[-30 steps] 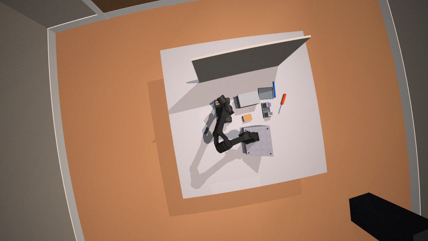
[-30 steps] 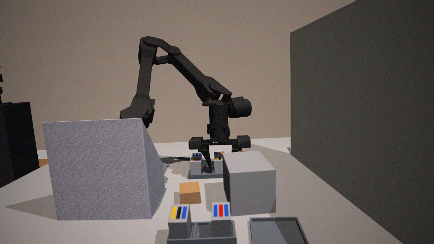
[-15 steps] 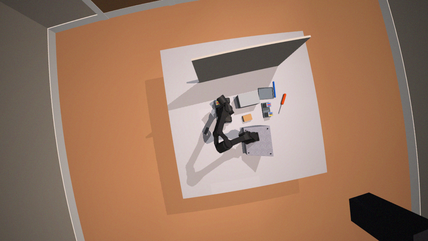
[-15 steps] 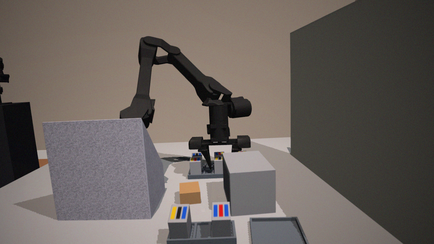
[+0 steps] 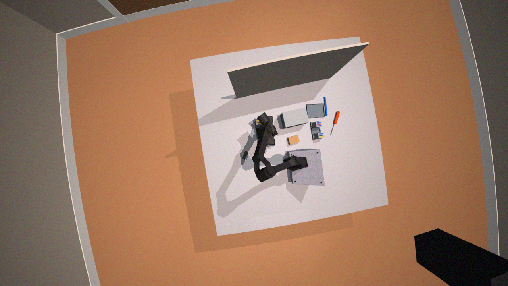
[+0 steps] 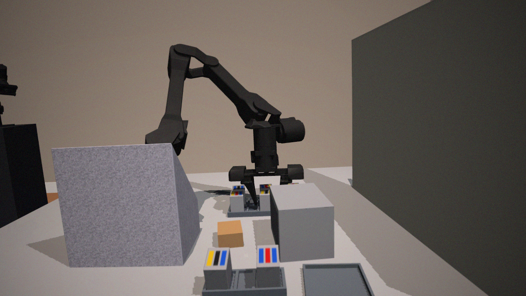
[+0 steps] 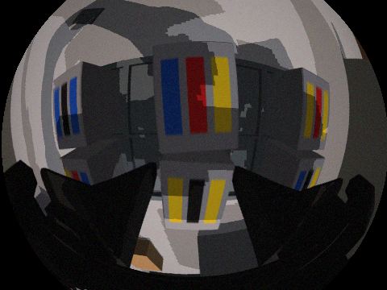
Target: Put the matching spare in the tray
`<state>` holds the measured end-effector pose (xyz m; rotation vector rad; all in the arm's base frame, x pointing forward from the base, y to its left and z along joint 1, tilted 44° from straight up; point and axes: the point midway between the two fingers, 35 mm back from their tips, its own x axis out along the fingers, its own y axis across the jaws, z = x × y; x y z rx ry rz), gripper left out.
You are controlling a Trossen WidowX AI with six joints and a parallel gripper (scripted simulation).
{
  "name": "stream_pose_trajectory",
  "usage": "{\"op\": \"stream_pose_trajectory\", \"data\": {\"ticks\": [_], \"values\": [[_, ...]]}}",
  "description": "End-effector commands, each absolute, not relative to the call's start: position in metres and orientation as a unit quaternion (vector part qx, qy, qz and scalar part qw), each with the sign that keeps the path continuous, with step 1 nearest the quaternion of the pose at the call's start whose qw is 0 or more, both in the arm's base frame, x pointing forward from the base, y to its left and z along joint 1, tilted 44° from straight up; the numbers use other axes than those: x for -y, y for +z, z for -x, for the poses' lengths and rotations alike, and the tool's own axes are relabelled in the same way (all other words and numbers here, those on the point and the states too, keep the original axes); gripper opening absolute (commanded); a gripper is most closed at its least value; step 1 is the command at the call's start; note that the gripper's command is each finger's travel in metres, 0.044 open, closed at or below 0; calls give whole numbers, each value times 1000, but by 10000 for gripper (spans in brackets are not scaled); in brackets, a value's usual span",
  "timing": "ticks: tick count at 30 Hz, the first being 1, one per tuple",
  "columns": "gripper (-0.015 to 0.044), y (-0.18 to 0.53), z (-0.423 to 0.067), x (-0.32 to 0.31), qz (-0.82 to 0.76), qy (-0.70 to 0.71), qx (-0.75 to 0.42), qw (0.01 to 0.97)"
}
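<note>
My gripper (image 7: 195, 170) is open. Its fingers stand on either side of a spare with yellow-black-yellow stripes (image 7: 195, 201) in the far rack (image 6: 244, 214). Around it stand spares striped blue-red-yellow (image 7: 195, 97), blue-black-blue (image 7: 66, 109), yellow-red-yellow (image 7: 316, 114), yellow-red-blue (image 7: 77, 176) and blue-black-yellow (image 7: 308, 179). The near rack (image 5: 315, 130) holds a yellow-black-blue spare (image 6: 217, 258) and a blue-red-blue spare (image 6: 267, 255). The grey tray (image 5: 314, 111) (image 6: 333, 283) shows nothing in it. I cannot make out the mounted unit or its code.
A light grey box (image 5: 294, 118) (image 6: 305, 232) partly hides the far rack in the exterior view. An orange block (image 5: 293, 139) (image 6: 230, 234), a speckled block (image 5: 310, 172) (image 6: 119, 206), a dark panel (image 5: 280, 78) (image 6: 434, 147), a blue rod (image 5: 325, 105) and a screwdriver (image 5: 336, 117) stand or lie around.
</note>
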<state>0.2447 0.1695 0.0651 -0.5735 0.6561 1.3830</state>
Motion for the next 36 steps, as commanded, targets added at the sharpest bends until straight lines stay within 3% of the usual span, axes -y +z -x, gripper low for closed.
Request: {"op": "stream_pose_trajectory", "data": {"ticks": [1, 2, 12, 17, 36], "values": [[221, 65, -245, -169, 256, 617, -293, 684], [195, 65, -245, -169, 256, 617, -293, 684], [128, 65, -245, -169, 256, 617, -293, 684], [0, 65, -245, -169, 256, 617, -293, 684], [0, 106, -244, -127, 258, 615, -298, 683]]}}
